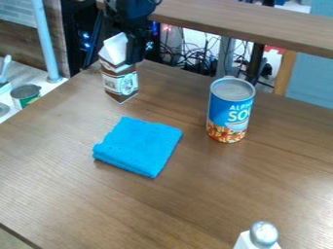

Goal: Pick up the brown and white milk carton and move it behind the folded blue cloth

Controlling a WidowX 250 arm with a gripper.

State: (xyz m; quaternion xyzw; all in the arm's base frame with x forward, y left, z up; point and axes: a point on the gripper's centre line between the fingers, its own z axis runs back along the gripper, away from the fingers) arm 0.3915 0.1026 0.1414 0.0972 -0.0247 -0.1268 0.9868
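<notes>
At far L you're seeing a small green-and-white metal can (28, 101) sitting on a pale side surface (53, 86), w/ a light-blue round pole (46, 46) rising behind it to the R. Moving R, a brown-and-white carton w/ a peaked white top (120, 82) is showing at the back L of the brown wood-grain bench (117, 199), near its rear edge. The black two-finger end effector (135, 54) is hanging right at the carton's top, on its R side; you can't tell from this angle if it's clenched, released or grasping the carton.

Nearer you, L of ctr, a bright-blue folded square cloth (138, 146) is lying flat on the bench, a bit askew, well apart from the end effector. Behind the bench, a tangle of dark cables (195, 61) is showing below a brown wooden shelf (247, 23) that's running across the top R.

R of the cloth, a tall blue cylindrical can w/ an orange-red patterned lower band and a silvery top (230, 112) is standing upright. At btm R, a white shaker w/ a rounded metal cap (263, 235) is poking in, partly cut off by the view's edge.
</notes>
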